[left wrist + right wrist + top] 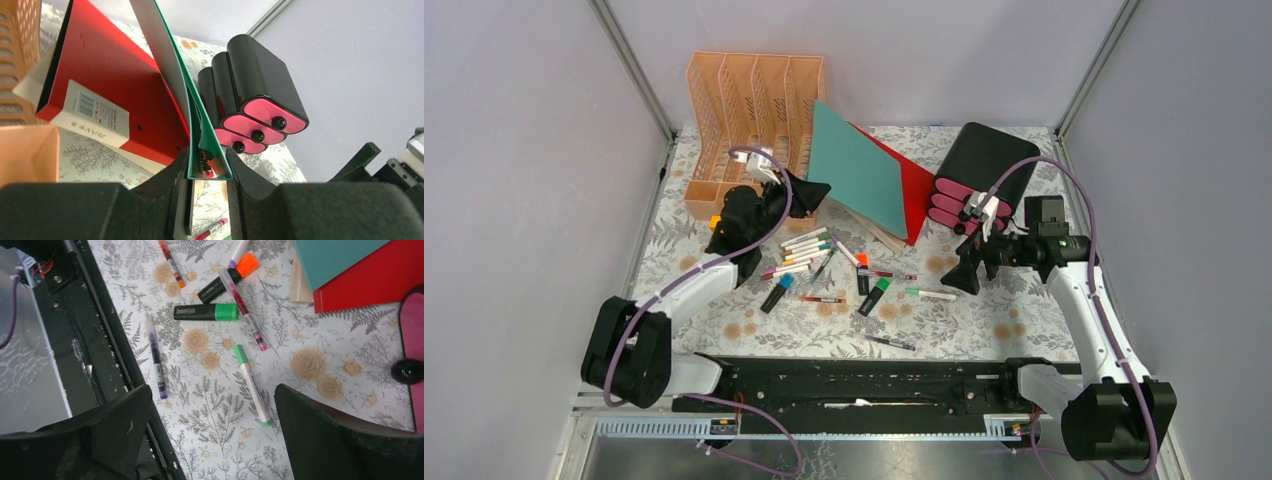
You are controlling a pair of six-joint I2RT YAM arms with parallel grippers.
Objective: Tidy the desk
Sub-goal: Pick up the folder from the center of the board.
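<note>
A peach plastic slotted file rack [754, 100] stands at the back left. A teal flat folder [859, 170] leans tilted over a red binder [914, 200], beside a black drawer box with pink fronts [984, 160]. In front lie scattered coloured markers [805, 240].

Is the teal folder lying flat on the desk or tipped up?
Tipped up: the teal folder leans at a slant above the red binder, its near corner clamped in the left gripper.

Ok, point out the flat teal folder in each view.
Top external: teal folder upper centre, tilted up over the red binder, left gripper at its lower-left corner.
Left wrist: centre, edge-on between the fingers.
Right wrist: top right corner.
Shared landmark: the red binder beside it.
</note>
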